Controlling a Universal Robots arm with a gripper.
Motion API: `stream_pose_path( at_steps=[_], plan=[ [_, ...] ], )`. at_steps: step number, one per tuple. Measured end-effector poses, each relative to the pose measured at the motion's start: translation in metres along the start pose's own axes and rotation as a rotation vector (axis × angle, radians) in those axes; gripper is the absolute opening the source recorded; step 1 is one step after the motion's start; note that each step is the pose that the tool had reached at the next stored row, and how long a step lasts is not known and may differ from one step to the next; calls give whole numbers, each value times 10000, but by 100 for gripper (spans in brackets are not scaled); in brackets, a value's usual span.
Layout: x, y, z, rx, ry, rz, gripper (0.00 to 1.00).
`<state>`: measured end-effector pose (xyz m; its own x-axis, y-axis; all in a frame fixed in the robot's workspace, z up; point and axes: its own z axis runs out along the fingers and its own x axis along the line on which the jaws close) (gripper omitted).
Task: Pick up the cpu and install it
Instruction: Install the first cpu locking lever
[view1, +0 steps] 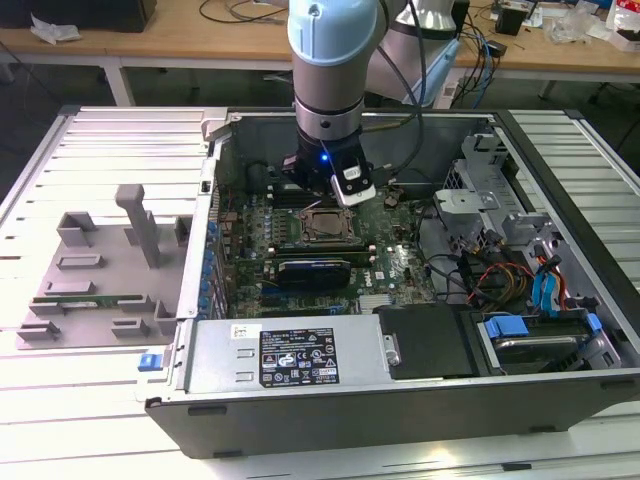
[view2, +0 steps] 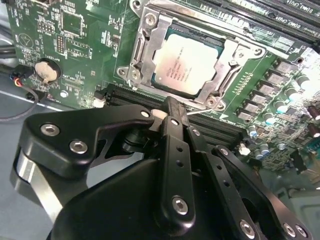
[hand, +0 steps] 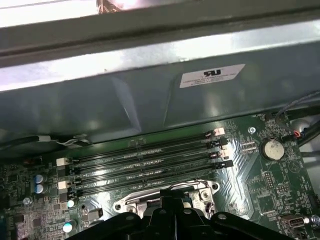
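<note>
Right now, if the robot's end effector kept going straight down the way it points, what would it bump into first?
Probably the cpu sitting in its socket frame on the motherboard. The end effector points near the frame's edge, so depth is uncertain.

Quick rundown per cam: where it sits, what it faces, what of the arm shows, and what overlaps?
Exterior view: off the arm, looking down into the open computer case; the arm hangs over the motherboard.
Second wrist view: on the arm, facing the cpu seated in its socket; black claw in the foreground.
First wrist view: on the arm, facing the memory slots and case wall; claw links at the edge.
Shared: both wrist views show the socket frame and coin battery.
</note>
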<state>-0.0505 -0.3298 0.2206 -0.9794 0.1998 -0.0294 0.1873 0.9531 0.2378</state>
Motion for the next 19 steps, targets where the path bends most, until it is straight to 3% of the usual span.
stream_pose_path(
  at_steps=[3,4,8,14,19],
  plan=[
    [-3,-5,24,48,-37,111,11],
    [-3,-8,38,93,-79,253,11],
    [0,7,43,103,-108,366,11],
    [1,26,-34,103,-119,368,11],
    [94,72,-23,98,-162,361,11]
  ],
)
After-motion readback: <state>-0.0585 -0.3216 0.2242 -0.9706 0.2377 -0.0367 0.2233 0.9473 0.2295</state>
